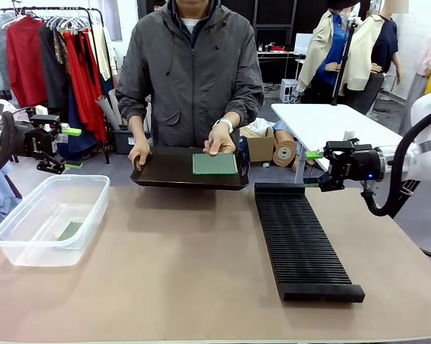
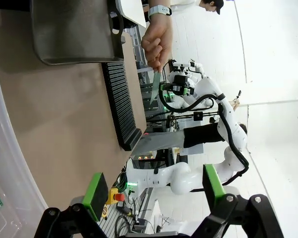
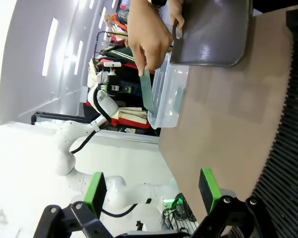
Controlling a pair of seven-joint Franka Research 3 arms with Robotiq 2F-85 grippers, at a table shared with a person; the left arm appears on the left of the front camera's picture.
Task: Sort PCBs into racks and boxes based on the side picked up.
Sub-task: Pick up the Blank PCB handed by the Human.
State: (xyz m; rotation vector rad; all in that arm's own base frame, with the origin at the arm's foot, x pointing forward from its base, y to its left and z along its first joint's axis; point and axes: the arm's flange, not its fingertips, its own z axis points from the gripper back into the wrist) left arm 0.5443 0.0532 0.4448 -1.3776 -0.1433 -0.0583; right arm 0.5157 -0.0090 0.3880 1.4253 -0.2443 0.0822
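PCB (image 1: 215, 164), held at frame centre by a hand (image 1: 219, 140), could be mis-sorted if its seemingly paler face is misread; left gripper (image 1: 71, 148) and right gripper (image 1: 314, 169) are spread apart.

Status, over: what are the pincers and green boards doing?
Left pincer open, right pincer open, both holding nothing. Person's hand holds one PCB above tray; another PCB lies in box. Hand in the way.
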